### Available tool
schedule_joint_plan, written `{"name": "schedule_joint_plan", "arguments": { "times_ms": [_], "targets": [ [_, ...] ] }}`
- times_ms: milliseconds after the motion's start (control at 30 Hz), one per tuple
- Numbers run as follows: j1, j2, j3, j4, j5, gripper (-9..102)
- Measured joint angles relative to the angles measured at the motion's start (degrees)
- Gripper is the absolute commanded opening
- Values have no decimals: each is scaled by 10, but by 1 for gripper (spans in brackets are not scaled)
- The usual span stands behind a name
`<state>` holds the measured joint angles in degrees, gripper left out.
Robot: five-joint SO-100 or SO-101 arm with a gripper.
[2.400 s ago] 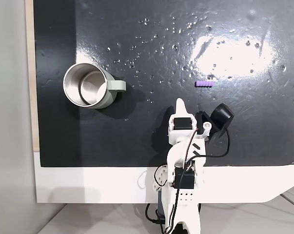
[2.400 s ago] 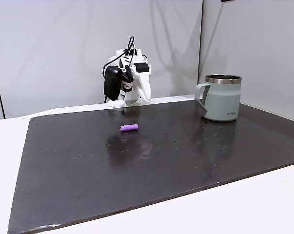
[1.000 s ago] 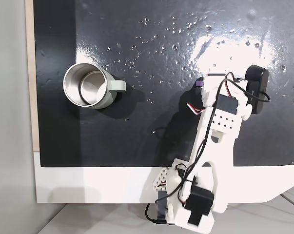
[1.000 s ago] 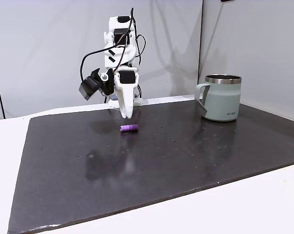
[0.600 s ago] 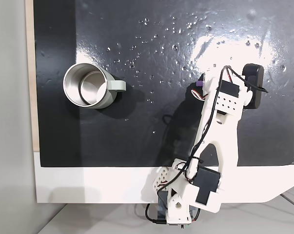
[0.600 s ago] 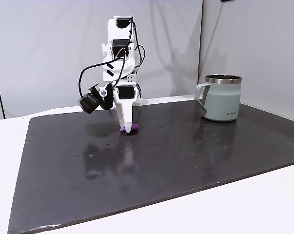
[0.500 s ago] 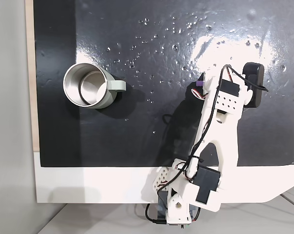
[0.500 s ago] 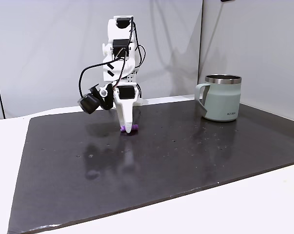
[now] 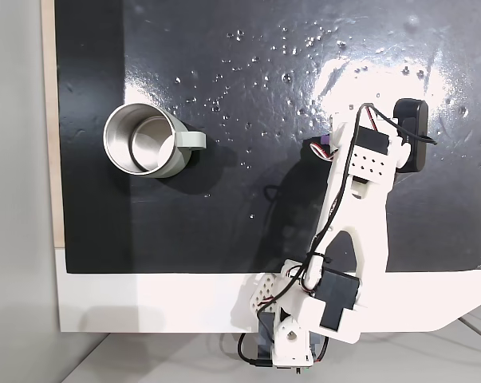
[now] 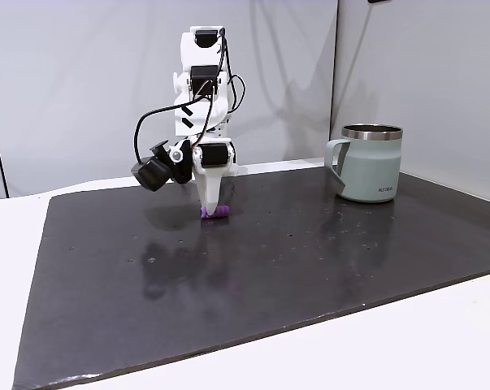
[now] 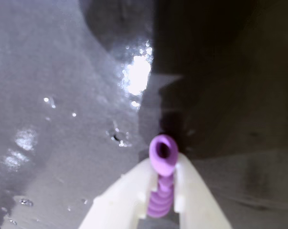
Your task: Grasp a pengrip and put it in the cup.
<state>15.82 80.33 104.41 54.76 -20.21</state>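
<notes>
Purple and ribbed, the pengrip [image 11: 162, 176] sits pinched between the two white fingers [image 11: 194, 200] of the hand [image 11: 161, 210] in the wrist view, its open round end poking out past the fingertips and the rest of the tube running back along the slot between them. In a fixed view from the side the hand [image 10: 214, 213] points straight down with the pengrip [image 10: 216, 214] at its tips, right at the surface of the dark glossy mat [image 10: 310, 260] that covers the desk [image 10: 440, 341]; whether it has left the mat cannot be told. From above, a sliver of the pengrip [image 9: 324, 145] peeks out beside the white arm [image 9: 356, 187]. The tube looks very light and probably rubbery, so it should give under pressure and its ribs should help it stay put; the risk is that so small a piece pivots or slips out endwise, and the grip along its length, as held now, seems the safer one. The cup [image 9: 142, 141], a steel-lined mug [image 10: 369, 162] with a pale grey-green outside, stands upright well apart from the hand, across the mat, its mouth open upward.
</notes>
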Motion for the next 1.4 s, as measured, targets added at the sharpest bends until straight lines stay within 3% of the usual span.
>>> {"name": "schedule_joint_plan", "arguments": {
  "times_ms": [367, 733, 933, 1400],
  "targets": [
    [-56, 138, -24, 117, 12, 0],
    [-250, 301, -98, 253, 115, 0],
    [-365, 299, -142, 265, 178, 0],
    [-515, 141, -327, 265, 228, 0]
  ]
}}
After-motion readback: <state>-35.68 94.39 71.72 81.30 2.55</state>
